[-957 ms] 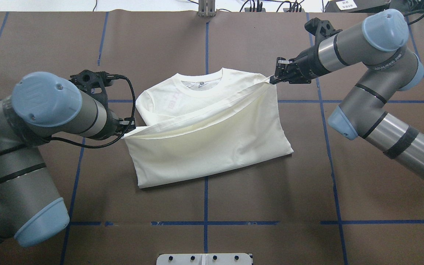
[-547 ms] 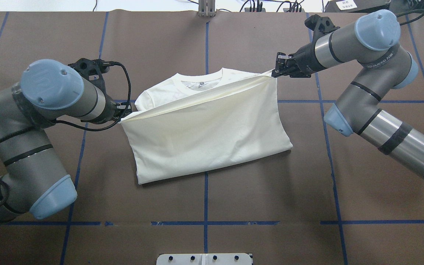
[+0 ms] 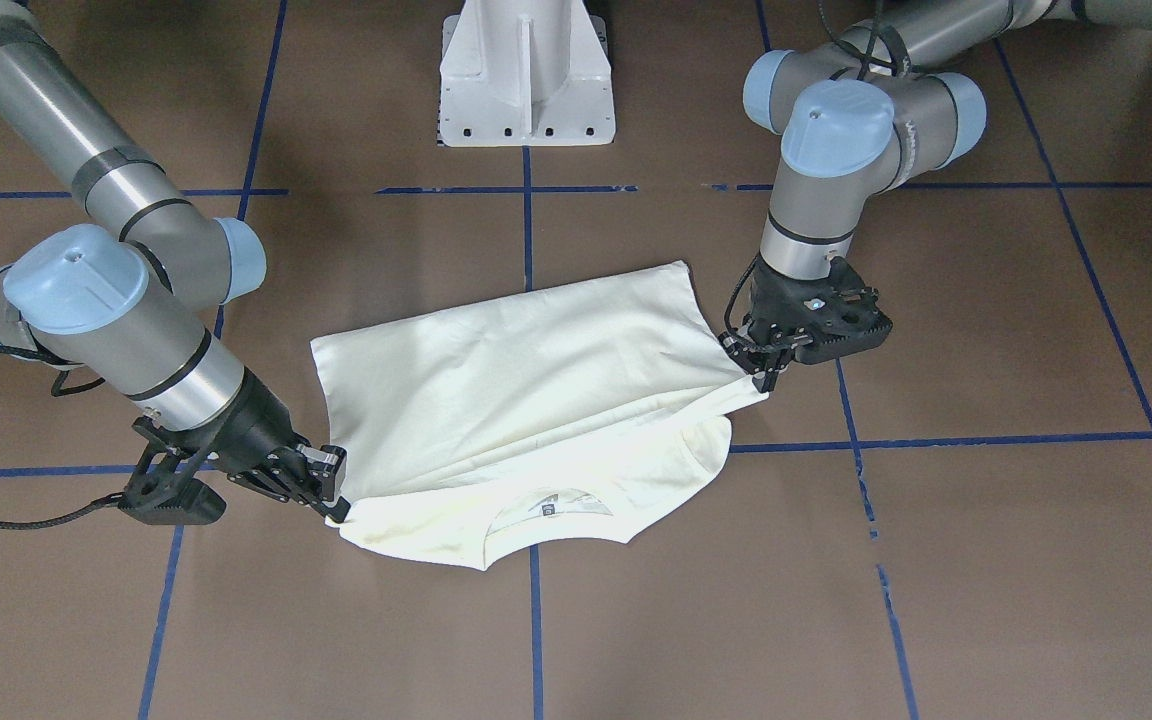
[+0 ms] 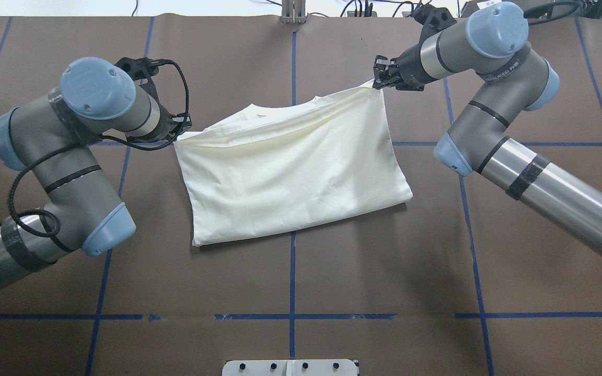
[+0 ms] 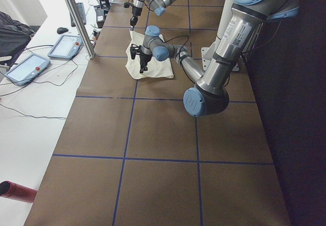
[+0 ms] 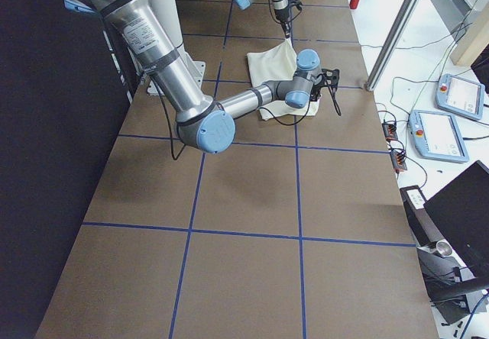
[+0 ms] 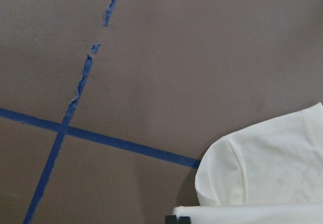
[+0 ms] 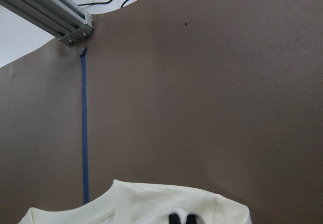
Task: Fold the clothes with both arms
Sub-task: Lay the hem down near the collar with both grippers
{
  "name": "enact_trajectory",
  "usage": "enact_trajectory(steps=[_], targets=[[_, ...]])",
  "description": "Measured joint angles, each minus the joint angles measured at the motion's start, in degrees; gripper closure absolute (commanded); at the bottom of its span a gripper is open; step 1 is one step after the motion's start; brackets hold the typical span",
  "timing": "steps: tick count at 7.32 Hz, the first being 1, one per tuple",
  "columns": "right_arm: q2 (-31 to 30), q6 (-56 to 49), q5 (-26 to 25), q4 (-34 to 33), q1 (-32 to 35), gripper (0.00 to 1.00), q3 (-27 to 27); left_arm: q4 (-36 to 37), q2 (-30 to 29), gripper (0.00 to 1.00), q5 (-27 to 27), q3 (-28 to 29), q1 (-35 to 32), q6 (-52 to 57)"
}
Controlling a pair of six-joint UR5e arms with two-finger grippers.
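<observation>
A small dark neck label point(image 3: 548, 510) inside the collar is too small to read. The cream T-shirt point(image 4: 290, 172) lies mid-table point(image 4: 332, 271), plain side up and folded. The left gripper point(image 4: 182, 128) and right gripper point(image 4: 378, 79) each pinch a corner of its raised edge over the collar.

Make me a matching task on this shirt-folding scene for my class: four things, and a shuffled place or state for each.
1 left gripper
2 right gripper
3 collar
4 white pedestal

A apart from the T-shirt
B shut on the corner farther from the robot
C shut on the corner nearer the robot
D at the edge away from the robot

Pairs: 1-C, 2-B, 3-D, 4-A
</observation>
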Motion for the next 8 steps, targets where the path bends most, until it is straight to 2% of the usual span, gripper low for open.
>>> enact_trajectory(steps=[3, 8], targets=[[0.5, -1.7, -1.9, 0.0, -0.5, 1.0, -3.0, -4.3, -2.0, 1.0, 0.0, 5.7, -0.2, -2.3], [0.3, -3.0, -3.8, 0.0, -1.2, 1.0, -5.3, -5.4, -3.5, 1.0, 0.2, 9.1, -0.4, -3.0]])
